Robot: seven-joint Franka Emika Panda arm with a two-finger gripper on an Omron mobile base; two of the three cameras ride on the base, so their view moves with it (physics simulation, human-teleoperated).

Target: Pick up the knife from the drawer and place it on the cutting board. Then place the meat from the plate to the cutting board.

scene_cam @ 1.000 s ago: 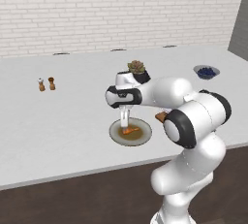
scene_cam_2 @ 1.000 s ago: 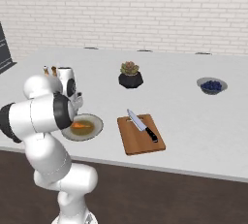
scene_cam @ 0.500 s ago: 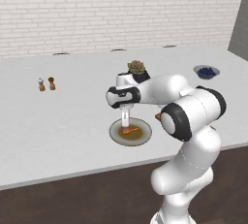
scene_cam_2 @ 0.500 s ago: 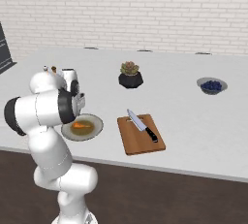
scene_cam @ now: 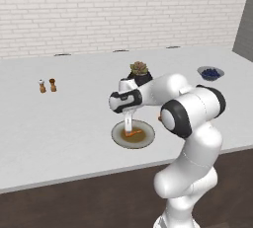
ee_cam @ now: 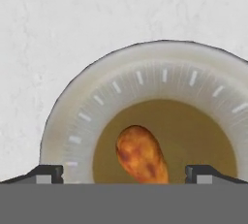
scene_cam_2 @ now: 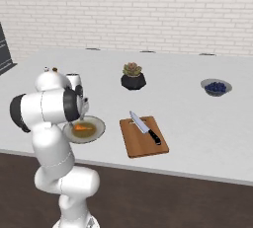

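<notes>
Gripper (scene_cam: pixel 129 128) poised directly above the plate (scene_cam_2: pixel 98 131), jaws released and spread wide, one fingertip (ee_cam: pixel 47 172) to each side of the meat (ee_cam: pixel 141 154). Meat lies in the plate's olive-brown centre, ungrasped. Right of the plate, the knife (scene_cam_2: pixel 145 128) rests diagonally on the cutting board (scene_cam_2: pixel 138 145).

Broad white bench (scene_cam_2: pixel 197 138) bearing a round grey-rimmed plate (scene_cam_2: pixel 96 132), reddish-brown wooden cutting board (scene_cam_2: pixel 138 145), dark potted succulent (scene_cam_2: pixel 133 76), bowl of blueberries (scene_cam_2: pixel 216 87), two small shakers (scene_cam: pixel 47 85).
</notes>
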